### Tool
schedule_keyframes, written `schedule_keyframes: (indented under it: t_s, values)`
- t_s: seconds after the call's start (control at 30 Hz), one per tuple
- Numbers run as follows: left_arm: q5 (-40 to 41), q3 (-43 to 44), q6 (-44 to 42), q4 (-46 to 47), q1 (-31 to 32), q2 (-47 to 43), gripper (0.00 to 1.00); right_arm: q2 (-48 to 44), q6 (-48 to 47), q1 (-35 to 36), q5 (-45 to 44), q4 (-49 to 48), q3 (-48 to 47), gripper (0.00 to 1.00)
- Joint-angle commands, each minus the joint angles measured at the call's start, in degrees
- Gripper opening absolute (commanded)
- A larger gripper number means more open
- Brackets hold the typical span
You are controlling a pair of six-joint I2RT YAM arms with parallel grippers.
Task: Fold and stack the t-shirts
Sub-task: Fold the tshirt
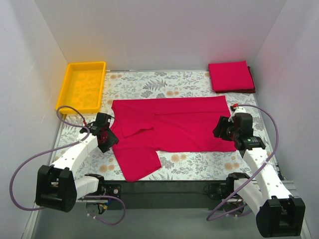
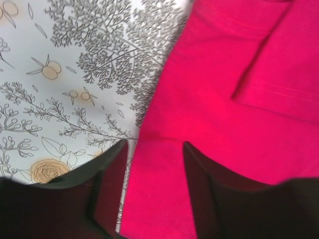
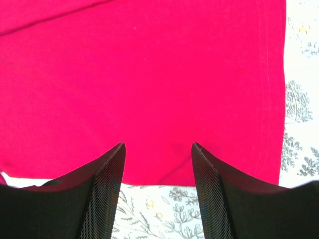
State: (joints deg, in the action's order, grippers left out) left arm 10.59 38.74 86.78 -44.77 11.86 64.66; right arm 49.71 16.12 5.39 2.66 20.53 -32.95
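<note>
Over t-shirt (image 1: 184,129) edges, left gripper (image 2: 154,149), right gripper (image 3: 158,147)

t-shirt (image 3: 149,74) partly outside right wrist view

The spread shirt (image 1: 174,127) is plain crimson. The folded shirt (image 1: 230,75) is the same red, with a darker red edge showing beneath it. The tray (image 1: 84,64) is bright yellow. The tabletop (image 1: 149,82) is white, printed with grey leaves and pale orange flowers. The left tool (image 2: 154,149) and right tool (image 3: 158,149) are black. The arms (image 1: 75,152) are white with black joints, and the cables (image 1: 15,174) are purple.
</note>
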Motion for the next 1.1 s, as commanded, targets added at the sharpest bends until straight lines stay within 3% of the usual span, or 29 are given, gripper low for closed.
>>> schedule_keyframes:
  t_s: [0.0, 0.67, 0.77, 0.87, 0.9, 1.07]
  values:
    - [1.19, 0.9, 1.63, 0.04, 0.27, 3.7, 0.42, -2.16, -1.35, 0.32, -0.47, 1.0, 1.04, 0.63]
    - [2.16, -2.71, 2.95, 3.55, 2.72, 11.35, 0.36, -2.61, -1.44, 0.24, -2.39, 3.72, 1.48, 0.62]
    - [2.24, -3.23, 3.65, 3.82, 4.66, 12.32, 0.31, -1.99, 0.66, 0.15, -6.24, 5.21, 1.13, 0.64]
    - [2.24, -3.32, 3.48, 4.08, 5.02, 12.42, 0.13, -0.5, 1.63, 0.15, -10.72, 7.41, 0.43, 0.69]
    - [2.42, -3.41, 3.48, 4.08, 5.02, 12.16, 0.0, 0.2, 1.98, 0.15, -12.13, 8.37, -0.01, 0.68]
    - [2.68, -3.76, 3.48, 4.34, 5.19, 9.26, 0.0, 2.67, 4.36, -0.9, -18.03, 12.42, -0.89, 0.62]
